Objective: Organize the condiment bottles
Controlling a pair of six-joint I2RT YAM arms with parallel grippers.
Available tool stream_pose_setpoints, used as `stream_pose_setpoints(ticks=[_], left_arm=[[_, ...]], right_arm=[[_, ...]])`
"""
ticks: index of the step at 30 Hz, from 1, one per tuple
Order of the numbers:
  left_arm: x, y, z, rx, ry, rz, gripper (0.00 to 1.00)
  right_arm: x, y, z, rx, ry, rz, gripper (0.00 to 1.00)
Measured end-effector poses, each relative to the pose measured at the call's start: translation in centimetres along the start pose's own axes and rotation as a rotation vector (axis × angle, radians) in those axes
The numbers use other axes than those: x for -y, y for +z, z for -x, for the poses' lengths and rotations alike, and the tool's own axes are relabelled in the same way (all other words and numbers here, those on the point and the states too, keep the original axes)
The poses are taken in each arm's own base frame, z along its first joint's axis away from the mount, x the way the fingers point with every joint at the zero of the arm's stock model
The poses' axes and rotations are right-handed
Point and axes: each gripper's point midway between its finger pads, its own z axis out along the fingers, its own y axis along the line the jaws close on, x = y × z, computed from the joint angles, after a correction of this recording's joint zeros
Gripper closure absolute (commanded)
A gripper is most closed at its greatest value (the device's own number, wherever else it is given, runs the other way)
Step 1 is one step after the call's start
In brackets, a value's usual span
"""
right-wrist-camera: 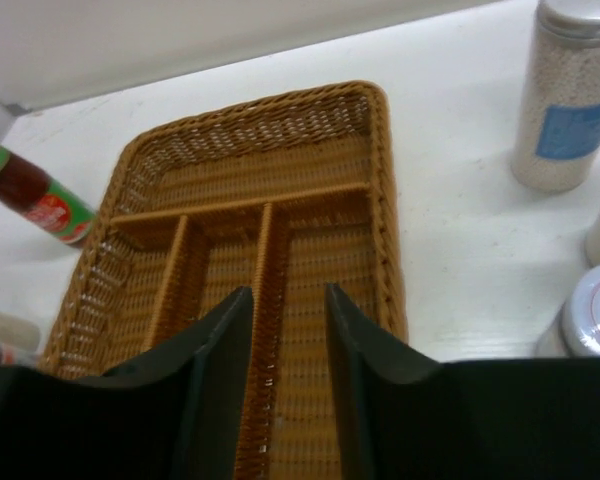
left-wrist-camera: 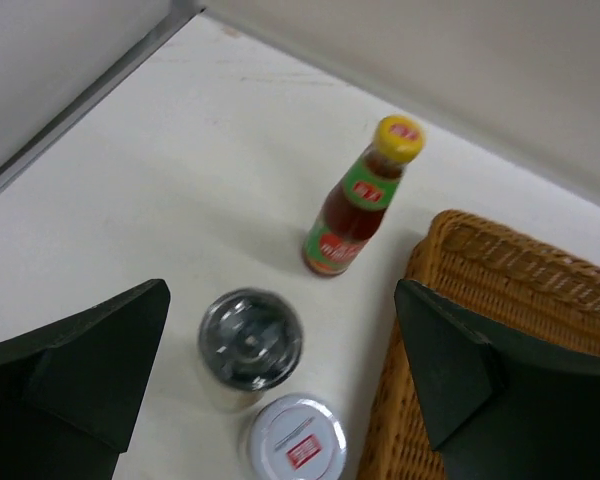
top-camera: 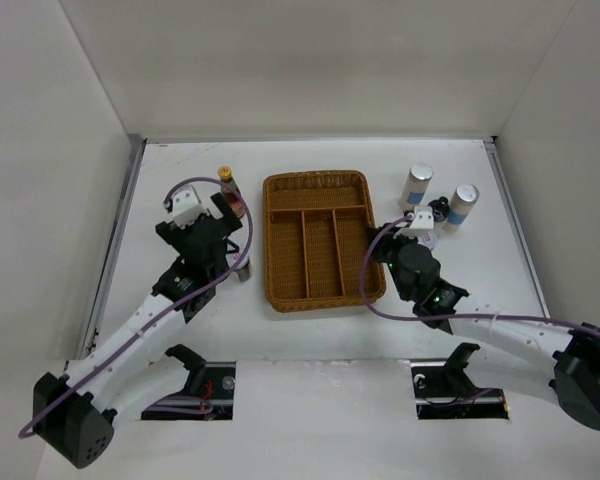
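Colours as I log them from the feeds:
- Sauce bottle [left-wrist-camera: 355,215], upper middle: dark red, yellow cap, green-and-red label.
- Spice jar [left-wrist-camera: 250,340]: shiny silver lid.
- Second spice jar [left-wrist-camera: 297,440]: white lid, small red mark.
- Wicker tray [top-camera: 316,178]: woven golden brown.
- Tall cylinders [top-camera: 416,186] [top-camera: 463,207], upper right: white, blue band, silver cap.
- Squat bottle [top-camera: 439,209]: black.
- Bench [top-camera: 460,290]: white.

Right wrist view clips the red sauce bottle [right-wrist-camera: 32,196] at its left edge and a white-lidded jar [right-wrist-camera: 592,318] at its right, and overhead the left arm [top-camera: 185,285] hides most of a short jar [top-camera: 244,270].
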Motion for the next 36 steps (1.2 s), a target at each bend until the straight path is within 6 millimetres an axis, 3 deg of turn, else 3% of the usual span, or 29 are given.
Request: stream_pose_setpoints(ticks=[2,3,5,6,8,11,17,24,29,33,36], left_arm=[[2.0,0.8,1.2,0.026,0.010,-0.037,0.00],[3.1,1.3,1.8,0.038,0.013,-0.059,0.07],[5.4,2.5,2.9,0.049,0.017,-0.102,0.33],[6.3,3.2,3.2,0.049,0.024,-0.114,0.36],[8.2,4.9,3.8,0.045,0.042,-0.138,0.32],[10.2,7.5,3.7,0.024,0.067,-0.144,0.28],[10.1,11.8,0.5,-0.043,0.130,-0.096,0.35],[8.8,14.2,-2.1,-0.093,0.167,-0.048,0.44],[8.7,16.0,-3.6,-0.120,0.172,-0.038,0.61],[8.6,16.6,-4.1,-0.128,0.175,-0.037,0.80],[8.7,16.6,-4.1,-0.130,0.176,-0.040,0.85]], right_arm=[[-0.5,0.1,-0.3,-0.013,0.003,0.022,0.76],[-0.7,0.1,-0.6,-0.021,0.004,0.031,0.73],[-1.2,0.3,-1.1,-0.038,0.000,0.048,0.54],[-1.4,0.3,-1.4,-0.049,-0.003,0.056,0.40],[-1.8,0.4,-2.1,-0.069,-0.012,0.069,0.15],[-1.9,0.5,-2.7,-0.090,-0.028,0.079,0.01],[-2.3,0.5,-2.8,-0.093,-0.025,0.098,0.00],[-2.5,0.5,-2.8,-0.095,-0.022,0.110,0.00],[-2.6,0.4,-2.8,-0.096,-0.021,0.112,0.00],[-2.6,0.4,-2.8,-0.096,-0.021,0.113,0.00],[-2.6,0.5,-2.9,-0.098,-0.022,0.112,0.00]])
